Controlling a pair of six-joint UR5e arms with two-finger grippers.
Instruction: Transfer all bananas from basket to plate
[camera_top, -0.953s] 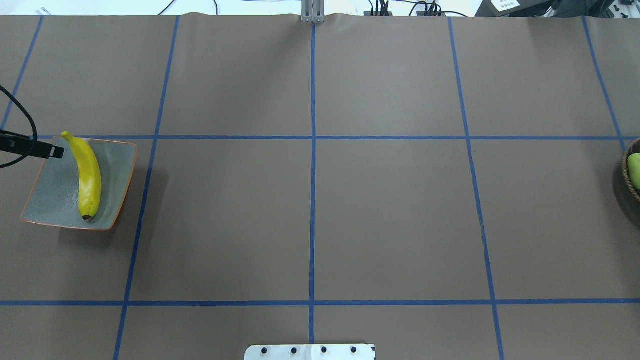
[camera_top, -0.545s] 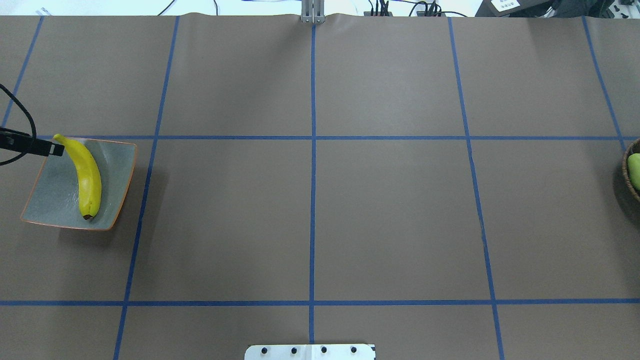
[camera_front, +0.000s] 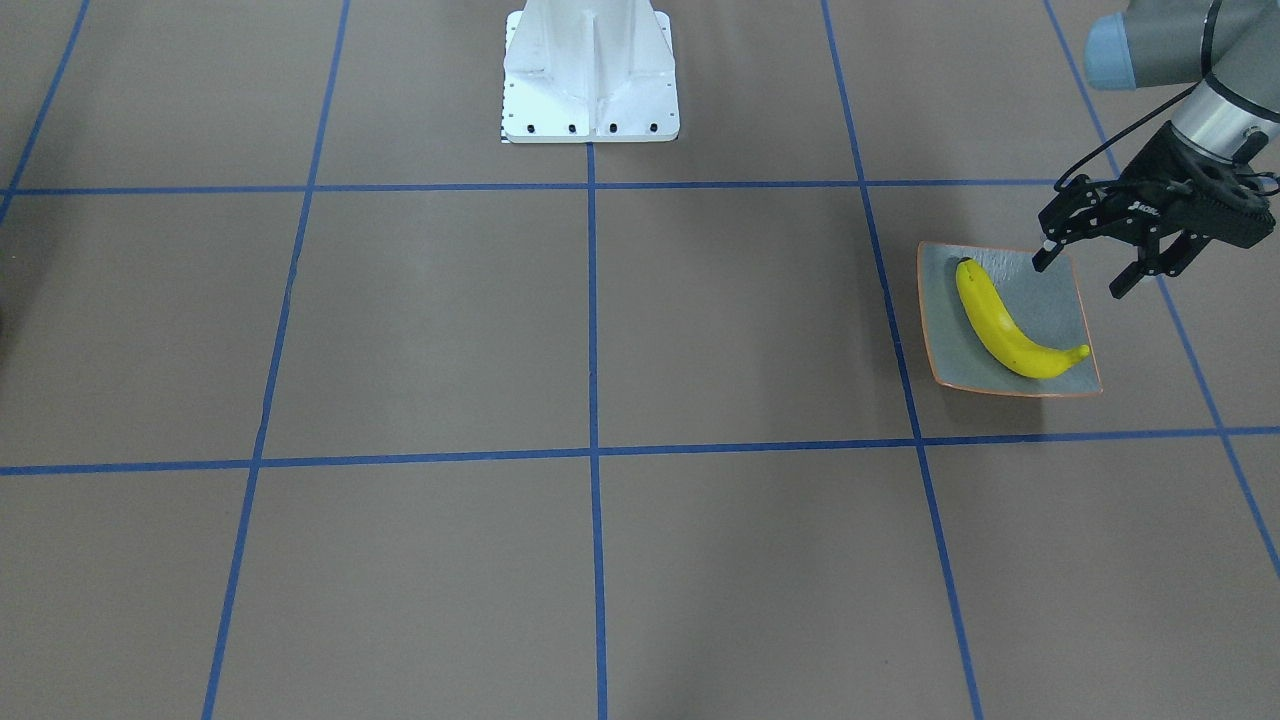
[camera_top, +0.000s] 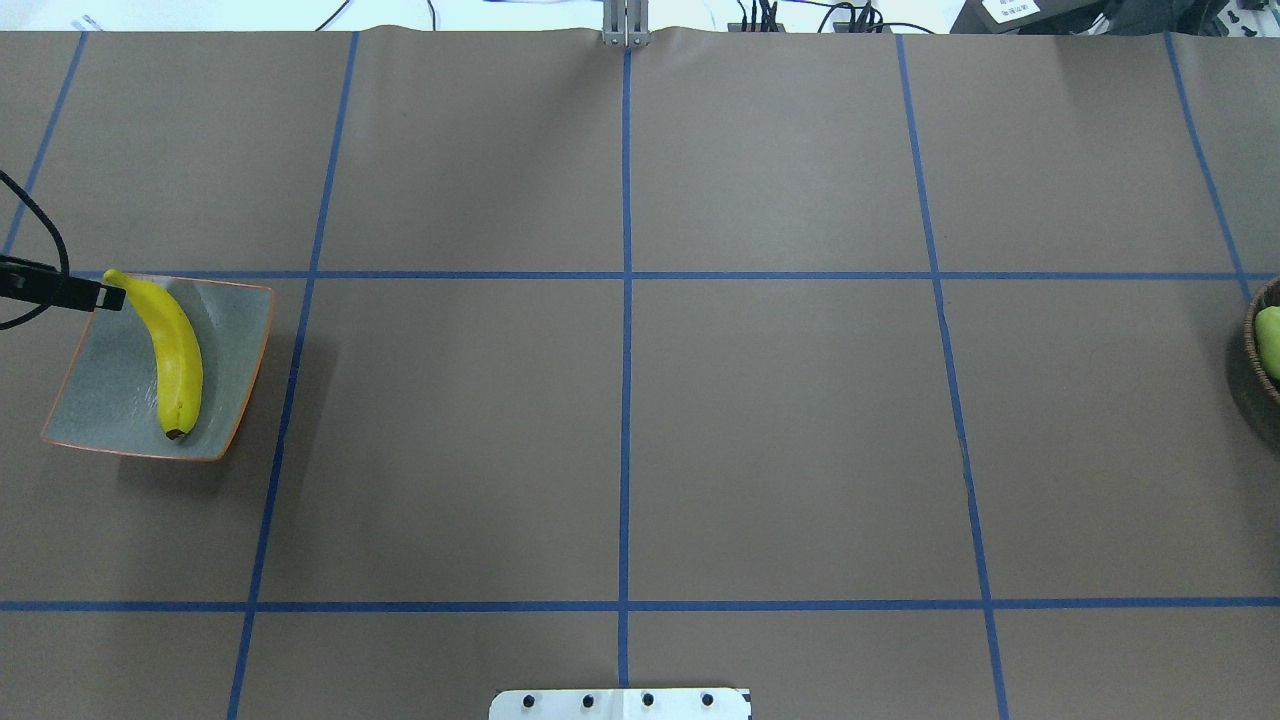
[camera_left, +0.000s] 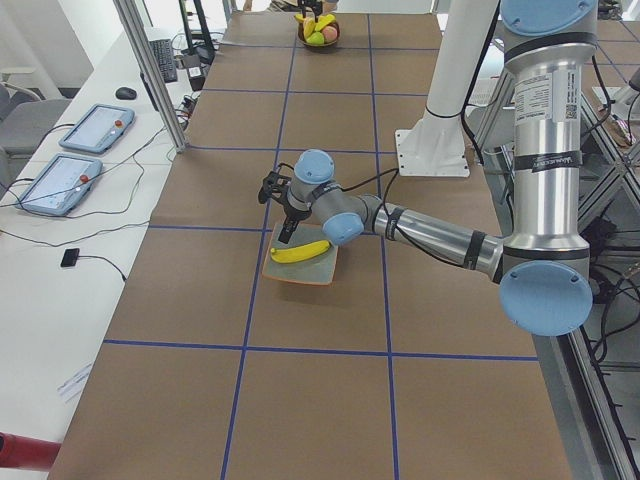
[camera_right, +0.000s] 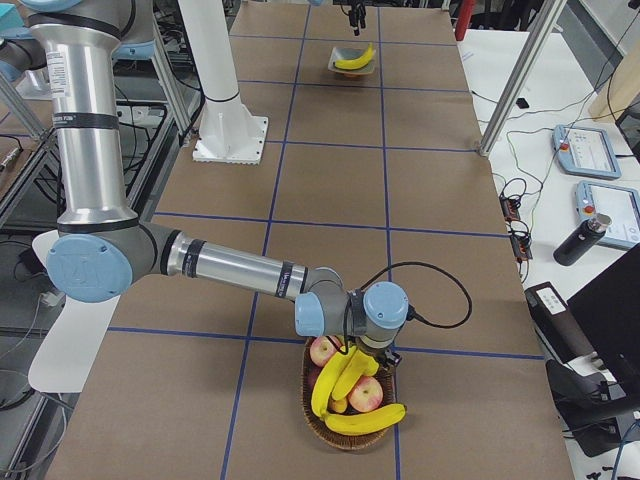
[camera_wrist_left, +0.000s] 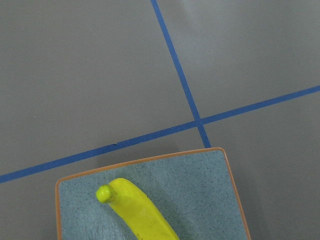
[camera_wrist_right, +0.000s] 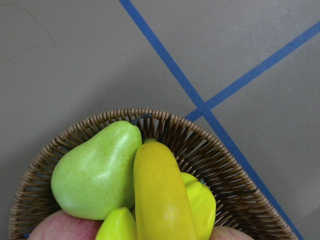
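Observation:
One yellow banana (camera_front: 1005, 325) lies on the square grey-green plate (camera_front: 1060, 300) with its orange rim, at the table's left end; it also shows in the overhead view (camera_top: 178, 350). My left gripper (camera_front: 1080, 278) hovers open and empty over the plate's corner, beside the banana's stem. Three more bananas (camera_right: 338, 378) lie in the wicker basket (camera_right: 318, 428) at the table's right end. My right gripper (camera_right: 378, 355) is down in the basket among them; it is open. The right wrist view shows a banana (camera_wrist_right: 160, 195) close below.
The basket also holds a green pear (camera_wrist_right: 95, 170) and red apples (camera_right: 366, 393). The robot's white base (camera_front: 590, 70) stands at the table's near middle. Blue tape lines grid the brown table. Tablets and cables lie on side benches.
The banana's stem end has swung a little to the left on the plate. The left gripper's finger has stayed beside it.

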